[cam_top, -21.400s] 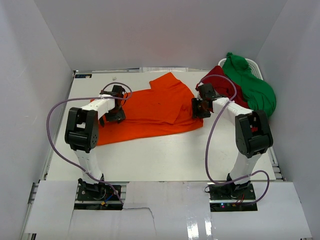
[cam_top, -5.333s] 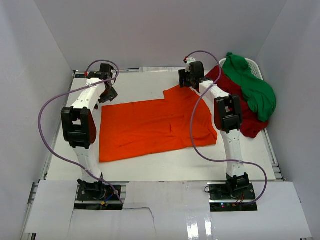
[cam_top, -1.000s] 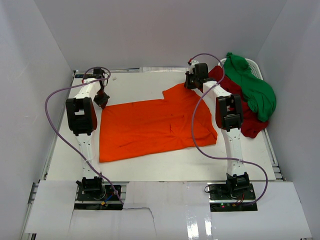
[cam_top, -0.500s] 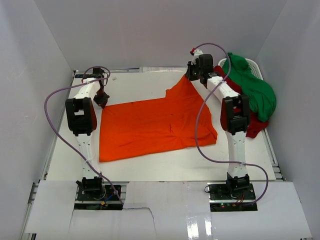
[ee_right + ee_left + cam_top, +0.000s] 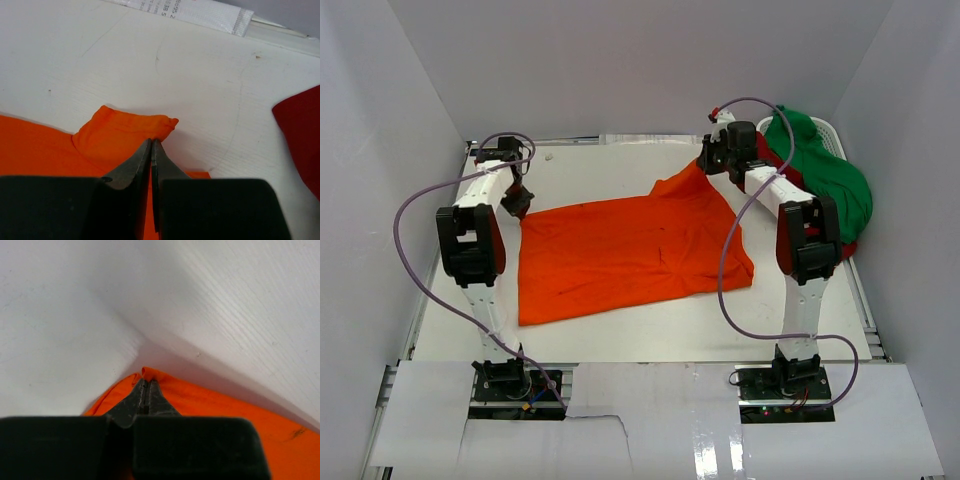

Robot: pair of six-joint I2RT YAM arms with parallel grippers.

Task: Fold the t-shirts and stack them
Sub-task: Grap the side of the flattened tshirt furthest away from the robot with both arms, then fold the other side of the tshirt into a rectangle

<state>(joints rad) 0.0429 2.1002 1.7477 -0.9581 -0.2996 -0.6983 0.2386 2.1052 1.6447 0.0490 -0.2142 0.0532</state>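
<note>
White table [image 5: 620, 335], left gripper [image 5: 516, 204] and right gripper [image 5: 706, 160] pinching orange t-shirt [image 5: 620, 250] corners

The flat t-shirt [image 5: 620, 250] lies on the table [image 5: 620, 325] between my left gripper [image 5: 517, 205] and my right gripper [image 5: 706, 163]; two bunched t-shirts [image 5: 825, 180] heap far right, over the basket [image 5: 828, 127].

Both arms outstretched toward the far edge. Left gripper [image 5: 516, 203], jaws pressed together on a corner of the orange shirt [image 5: 620, 250]; right gripper [image 5: 708, 160], jaws likewise pinching its sleeve.
</note>
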